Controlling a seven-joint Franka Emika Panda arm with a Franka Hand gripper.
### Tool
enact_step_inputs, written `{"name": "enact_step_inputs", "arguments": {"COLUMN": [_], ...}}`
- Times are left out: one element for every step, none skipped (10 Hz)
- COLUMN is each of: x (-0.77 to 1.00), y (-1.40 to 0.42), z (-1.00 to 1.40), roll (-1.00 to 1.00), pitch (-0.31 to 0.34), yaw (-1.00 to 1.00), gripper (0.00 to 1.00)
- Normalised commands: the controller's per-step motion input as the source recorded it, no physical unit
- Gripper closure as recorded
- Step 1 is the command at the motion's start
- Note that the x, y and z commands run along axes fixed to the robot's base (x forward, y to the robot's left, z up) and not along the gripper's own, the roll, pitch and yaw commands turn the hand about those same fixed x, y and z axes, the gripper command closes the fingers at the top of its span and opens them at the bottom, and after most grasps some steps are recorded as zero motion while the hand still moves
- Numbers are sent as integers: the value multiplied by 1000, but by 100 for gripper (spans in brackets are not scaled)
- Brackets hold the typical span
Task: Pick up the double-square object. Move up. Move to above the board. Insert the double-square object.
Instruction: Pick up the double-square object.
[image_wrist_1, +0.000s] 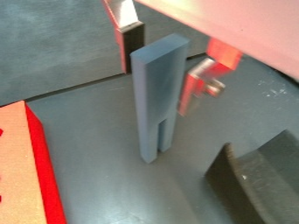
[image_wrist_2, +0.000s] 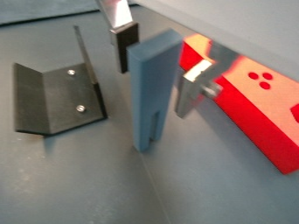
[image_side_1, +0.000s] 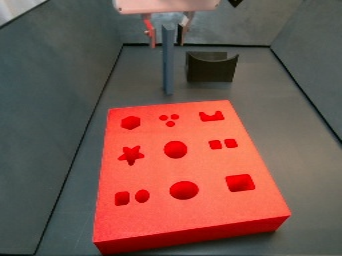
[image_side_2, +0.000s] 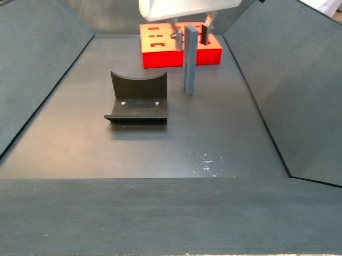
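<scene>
Both wrist views had the double-square object (image_wrist_1: 156, 96) standing upright on the floor, long axis vertical, right between the gripper (image_wrist_1: 167, 63) fingers. Jaws looked spread, not yet squeezing it, with the board (image_side_1: 187, 168) just beside

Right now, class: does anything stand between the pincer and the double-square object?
Nothing visible does. The pincer sits open around the upright double-square object, one finger on each side. The fixture stands off to the side, clear of it.
</scene>
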Motion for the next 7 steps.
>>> {"name": "enact_step_inputs", "arguments": {"x": [0, 0, 0, 0, 0, 0, 0], "y": [0, 0, 0, 0, 0, 0, 0], "z": [0, 0, 0, 0, 0, 0, 0], "roll": [0, 0, 0, 0, 0, 0, 0], "pitch": [0, 0, 0, 0, 0, 0, 0], "yaw": [0, 0, 0, 0, 0, 0, 0], "gripper": [100, 100, 100, 100, 100, 100, 100]}}
